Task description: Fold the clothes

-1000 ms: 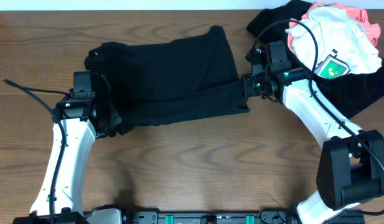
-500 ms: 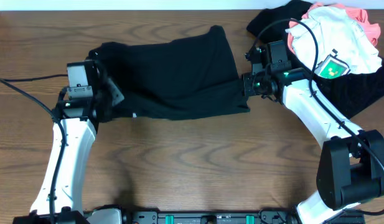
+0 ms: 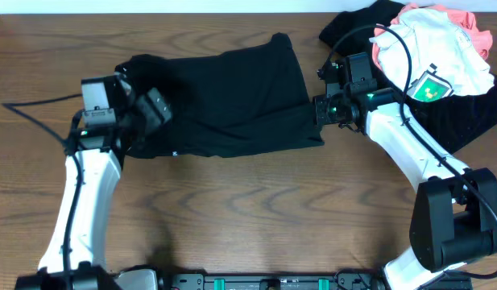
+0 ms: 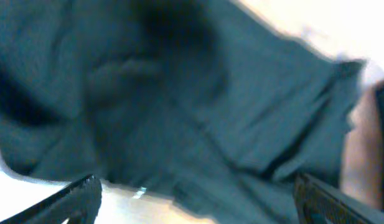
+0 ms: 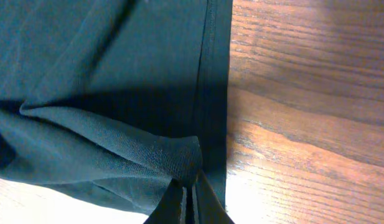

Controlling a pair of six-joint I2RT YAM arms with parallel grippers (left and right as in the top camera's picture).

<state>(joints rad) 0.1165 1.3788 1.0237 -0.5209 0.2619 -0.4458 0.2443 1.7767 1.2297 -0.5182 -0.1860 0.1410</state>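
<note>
A black garment (image 3: 224,101) lies spread across the middle of the wooden table, its front part folded back over itself. My left gripper (image 3: 155,109) hovers over the garment's left end, jaws wide open and holding nothing. The left wrist view is blurred. It shows dark cloth (image 4: 179,99) with my fingertips (image 4: 79,196) far apart at the bottom corners. My right gripper (image 3: 316,111) is at the garment's right edge. In the right wrist view it (image 5: 190,200) is shut on a pinched fold of the black cloth (image 5: 104,93).
A pile of other clothes sits at the back right: a white and pink piece (image 3: 437,48) on top of black fabric (image 3: 465,113). Bare wooden table (image 3: 256,217) runs along the front. The left arm's cable (image 3: 35,103) trails off to the left.
My left gripper carried the garment's front left edge backward, then opened and let it go. The front edge now lies further back. The right arm has not moved.
</note>
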